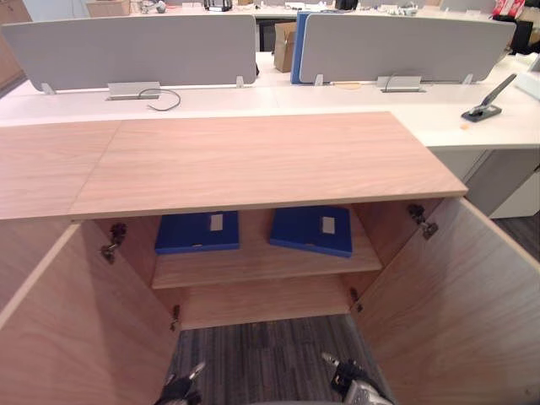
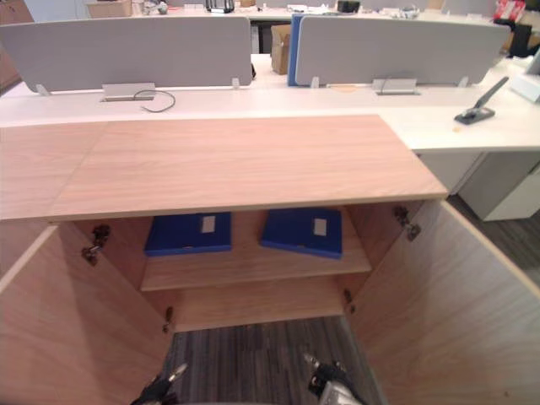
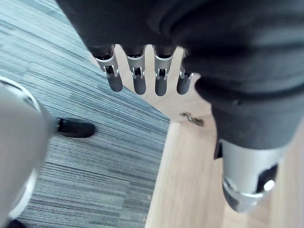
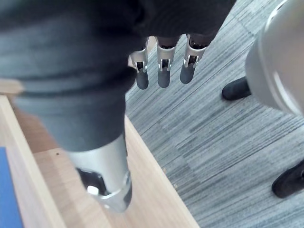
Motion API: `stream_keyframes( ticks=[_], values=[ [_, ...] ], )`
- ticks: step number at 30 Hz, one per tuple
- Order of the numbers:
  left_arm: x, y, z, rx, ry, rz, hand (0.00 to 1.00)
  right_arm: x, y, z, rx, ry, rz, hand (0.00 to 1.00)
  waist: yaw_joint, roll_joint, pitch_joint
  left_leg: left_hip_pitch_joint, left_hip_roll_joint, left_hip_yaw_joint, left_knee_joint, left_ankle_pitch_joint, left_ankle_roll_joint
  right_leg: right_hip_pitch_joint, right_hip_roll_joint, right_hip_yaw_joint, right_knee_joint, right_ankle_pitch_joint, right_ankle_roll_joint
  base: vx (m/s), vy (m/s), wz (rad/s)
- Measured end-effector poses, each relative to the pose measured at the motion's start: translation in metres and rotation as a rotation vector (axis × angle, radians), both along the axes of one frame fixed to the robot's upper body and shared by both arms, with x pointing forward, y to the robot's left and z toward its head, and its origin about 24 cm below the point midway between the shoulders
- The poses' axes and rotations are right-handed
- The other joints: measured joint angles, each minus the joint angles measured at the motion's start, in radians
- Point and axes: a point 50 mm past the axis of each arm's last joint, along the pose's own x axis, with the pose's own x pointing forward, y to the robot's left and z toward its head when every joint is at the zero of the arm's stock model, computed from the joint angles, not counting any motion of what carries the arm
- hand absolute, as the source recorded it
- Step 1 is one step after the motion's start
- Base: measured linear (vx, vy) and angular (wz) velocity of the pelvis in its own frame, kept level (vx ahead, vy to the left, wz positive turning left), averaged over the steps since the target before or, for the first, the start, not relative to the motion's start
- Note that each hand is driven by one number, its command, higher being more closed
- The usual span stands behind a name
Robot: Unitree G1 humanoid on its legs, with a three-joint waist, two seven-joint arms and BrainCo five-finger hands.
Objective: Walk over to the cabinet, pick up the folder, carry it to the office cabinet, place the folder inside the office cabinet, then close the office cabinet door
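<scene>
Lowest in the head views, at 7 o'clock, left robot hand is hanging over the grey carpet, its fingers lying straight & relaxed, holding nothing. Right robot hand is hanging at 5 o'clock, its fingers likewise straight & empty. Office cabinet is standing straight ahead at 12 o'clock w/ both doors wide open, angling out toward the robot: L door at 8 o'clock, R door at 4 o'clock. Two folders are lying flat on the shelf inside, under the cabinet top: blue folder twd the left side, second blue folder at its 3 o'clock, sitting slightly askew, w/ bare shelf showing between them. Each is showing a small pale label. Neither robot hand is touching them. Behind the cabinet, white counter is running across at 12 o'clock, carrying grey divider screens & a black lever tool at 2 o'clock.
</scene>
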Motion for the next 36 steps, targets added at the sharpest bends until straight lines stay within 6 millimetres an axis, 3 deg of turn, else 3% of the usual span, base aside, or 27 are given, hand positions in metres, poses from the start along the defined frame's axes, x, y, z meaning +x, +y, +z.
stream_keyframes(
  ticks=[1,2,4,5,6,7,8,9,10,11,12,13,14,16,18,20,25,26,29,31,32,35,36],
  values=[
    [-0.003,0.005,0.001,0.006,-0.001,0.051,0.0,-0.001,0.0,-0.001,0.0,0.003,0.0,0.0,0.004,-0.011,0.003,-0.04,0.028,-0.01,0.091,-0.038,-0.007,0.008,0.017,-0.004,-0.009,-0.004,-0.008,0.24,-0.213,0.09],
    [-0.001,0.012,0.003,0.018,-0.012,0.083,0.0,-0.005,-0.001,-0.002,-0.002,0.021,0.001,0.0,0.007,-0.021,0.016,-0.108,0.078,-0.038,0.286,-0.102,0.013,0.061,0.048,-0.015,-0.037,-0.004,-0.011,0.26,-0.223,0.08],
    [0.001,0.015,0.004,0.021,-0.023,0.105,0.0,-0.014,-0.006,-0.004,-0.013,0.044,-0.004,0.0,0.011,-0.016,0.041,-0.157,0.13,-0.066,0.527,-0.114,0.025,0.137,0.071,-0.016,-0.048,-0.004,-0.013,0.21,-0.157,-0.01],
    [0.001,0.015,0.004,0.02,-0.025,0.113,0.0,-0.016,-0.008,-0.005,-0.017,0.051,-0.006,0.0,0.018,-0.013,0.05,-0.184,0.145,-0.068,0.611,-0.109,0.026,0.164,0.073,-0.012,-0.056,-0.004,-0.015,0.2,-0.084,-0.24],
    [0.006,0.014,0.004,0.022,-0.039,0.112,0.0,-0.018,-0.013,-0.005,-0.033,0.058,-0.01,0.0,0.029,-0.013,0.056,-0.231,0.147,-0.069,0.75,-0.161,0.008,0.204,0.072,0.01,-0.066,-0.013,-0.03,0.22,0.019,-0.33],
    [0.013,0.01,0.005,0.018,-0.054,0.085,0.0,-0.015,-0.022,-0.003,-0.059,0.056,-0.012,0.0,0.031,0.001,0.068,-0.28,0.111,-0.065,0.814,-0.23,0.028,0.225,0.066,0.024,-0.069,-0.02,-0.041,0.29,0.107,-0.31],
    [0.018,0.008,0.006,0.017,-0.063,0.066,0.0,-0.012,-0.025,-0.002,-0.07,0.054,-0.014,0.0,0.031,0.008,0.08,-0.305,0.086,-0.058,0.819,-0.257,0.042,0.231,0.062,0.029,-0.069,-0.021,-0.043,0.25,0.153,-0.15],
    [0.026,0.004,0.007,0.019,-0.083,0.033,0.0,-0.008,-0.029,-0.001,-0.078,0.046,-0.036,0.0,0.032,0.015,0.105,-0.342,0.023,-0.042,0.752,-0.277,0.083,0.241,0.046,0.031,-0.06,-0.022,-0.041,0.24,0.191,-0.14],
    [0.027,-0.001,0.007,0.018,-0.083,-0.008,0.0,-0.007,-0.033,0.0,-0.085,0.042,-0.057,0.0,0.036,0.045,0.115,-0.337,-0.024,-0.044,0.552,-0.187,0.093,0.235,0.048,0.027,-0.017,-0.034,-0.024,0.24,0.208,-0.21],
    [0.025,-0.006,0.005,0.01,-0.075,-0.028,0.0,-0.007,-0.036,0.001,-0.093,0.04,-0.063,0.0,0.039,0.076,0.121,-0.328,-0.025,-0.044,0.466,-0.104,0.168,0.229,0.065,0.025,0.006,-0.046,-0.01,0.27,0.186,-0.13],
    [0.027,0.003,0.008,0.041,-0.073,-0.06,0.0,-0.01,-0.023,-0.002,-0.054,0.05,-0.071,0.0,0.035,0.04,0.127,-0.297,-0.064,-0.03,0.422,-0.099,0.167,0.224,0.033,0.028,0.011,-0.081,-0.003,0.21,0.115,0.04],
    [0.03,0.002,0.008,0.046,-0.074,-0.087,0.0,-0.011,-0.02,-0.003,-0.045,0.053,-0.08,0.0,0.034,0.032,0.124,-0.281,-0.089,-0.03,0.365,-0.073,0.169,0.204,0.023,0.034,-0.012,-0.079,-0.009,0.15,0.078,0.16],
    [0.031,-0.002,0.008,0.038,-0.075,-0.092,0.0,-0.01,-0.02,-0.002,-0.042,0.048,-0.096,0.0,0.034,0.032,0.124,-0.23,-0.124,-0.022,0.262,-0.029,0.178,0.179,0.016,0.034,-0.041,-0.068,-0.016,0.08,0.064,0.13],
    [0.027,-0.003,0.007,0.033,-0.068,-0.084,0.0,-0.011,-0.019,-0.003,-0.038,0.049,-0.108,0.0,0.036,0.031,0.124,-0.172,-0.156,-0.012,0.176,0.002,0.182,0.164,0.002,0.033,-0.059,-0.031,-0.018,0.02,0.023,0.08],
    [0.018,-0.007,0.004,0.024,-0.042,-0.086,0.0,-0.019,-0.018,-0.004,-0.043,0.064,-0.1,0.0,0.037,0.036,0.094,-0.092,-0.192,-0.013,0.041,0.059,0.175,0.166,-0.012,0.036,-0.066,-0.014,0.006,0.03,-0.016,-0.04],
    [0.011,-0.011,0.001,0.017,-0.022,-0.092,0.0,-0.02,-0.021,-0.004,-0.058,0.057,-0.091,0.0,0.032,0.046,0.06,-0.029,-0.215,-0.024,-0.146,0.15,0.16,0.163,-0.006,0.032,-0.096,-0.013,0.007,0.08,-0.039,-0.02],
    [0.013,-0.018,0.001,-0.002,-0.03,-0.099,0.0,-0.026,-0.025,-0.004,-0.073,0.071,-0.082,0.0,0.022,0.045,0.063,-0.028,-0.217,-0.034,-0.145,0.136,0.155,0.163,-0.005,0.029,-0.091,-0.016,0.015,0.01,-0.026,0.02],
    [0.014,-0.019,0.001,-0.003,-0.035,-0.1,0.0,-0.024,-0.026,-0.003,-0.079,0.062,-0.074,0.0,0.023,0.048,0.07,-0.024,-0.22,-0.037,-0.145,0.118,0.161,0.134,-0.013,0.035,-0.031,-0.029,0.038,0.01,0.013,-0.23],
    [0.018,-0.021,0.002,-0.002,-0.052,-0.114,0.0,-0.009,-0.03,0.003,-0.118,0.004,-0.009,0.0,0.02,0.083,0.11,0.023,-0.195,-0.036,-0.144,0.11,0.179,0.035,-0.028,0.035,0.251,-0.034,0.054,-0.01,0.061,-0.21],
    [0.02,-0.021,0.003,0.004,-0.057,-0.128,0.0,0.007,-0.024,0.01,-0.141,-0.062,0.061,0.0,0.023,0.085,0.12,0.03,-0.191,-0.031,-0.127,0.091,0.188,-0.044,-0.103,-0.002,0.413,-0.06,0.023,-0.06,0.08,-0.01],
    [0.022,-0.019,0.004,0.014,-0.071,-0.12,0.0,0.027,-0.016,0.02,-0.162,-0.147,0.127,0.0,0.023,0.089,0.122,-0.013,-0.173,-0.03,-0.044,0.047,0.178,-0.083,-0.159,-0.009,0.4,-0.059,0.025,-0.08,0.052,0.06],
    [0.022,-0.013,0.008,0.046,-0.095,-0.107,0.0,0.064,-0.007,0.05,-0.212,-0.345,0.194,0.0,0.039,0.103,0.132,-0.13,-0.103,-0.023,0.21,-0.062,0.158,-0.11,-0.214,-0.032,0.3,-0.048,0.031,-0.04,-0.087,-0.05],
    [0.021,-0.01,0.009,0.06,-0.096,-0.105,0.0,0.077,-0.006,0.063,-0.231,-0.42,0.203,0.0,0.043,0.101,0.136,-0.177,-0.081,-0.02,0.314,-0.11,0.16,-0.11,-0.23,-0.052,0.272,-0.033,0.053,-0.02,-0.182,-0.18]
  ],
)
